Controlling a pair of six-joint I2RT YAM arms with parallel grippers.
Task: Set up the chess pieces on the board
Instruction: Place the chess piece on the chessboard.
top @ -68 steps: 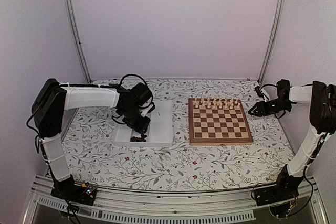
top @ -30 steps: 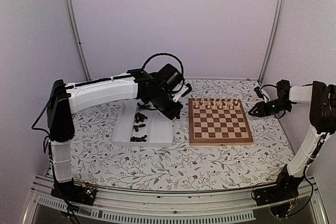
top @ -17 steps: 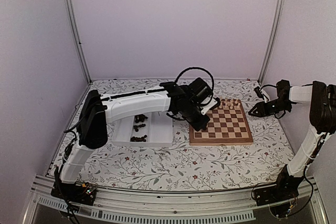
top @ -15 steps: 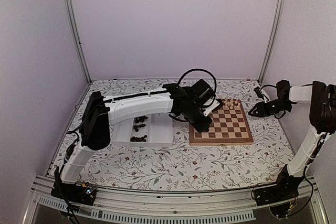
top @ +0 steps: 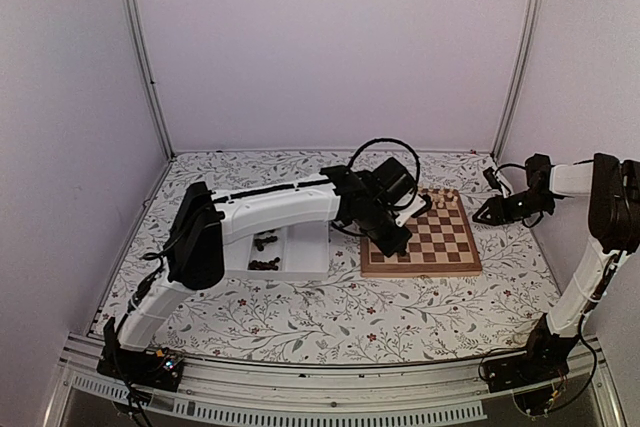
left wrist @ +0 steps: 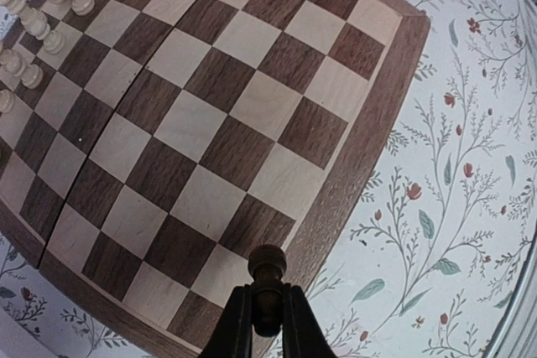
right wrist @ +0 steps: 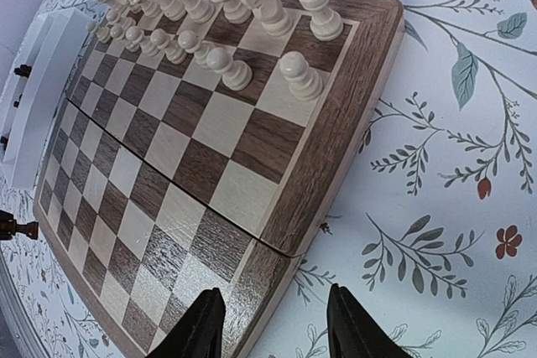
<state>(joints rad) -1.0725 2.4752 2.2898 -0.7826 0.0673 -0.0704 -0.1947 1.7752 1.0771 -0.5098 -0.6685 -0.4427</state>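
Chess piece (left wrist: 267, 266), dark, clamped in the left claw (left wrist: 267, 301) above the board's (left wrist: 252, 127) near-left corner; other dark pieces (top: 265, 264) lie in the white tray (top: 305, 247) further left. Right claw (right wrist: 273, 324) hangs with jaws apart, empty, beside the board's right edge.

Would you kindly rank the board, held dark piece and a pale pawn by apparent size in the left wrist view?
1. board
2. dark piece
3. pale pawn: unsure against the dark piece, which sits nearer the camera.
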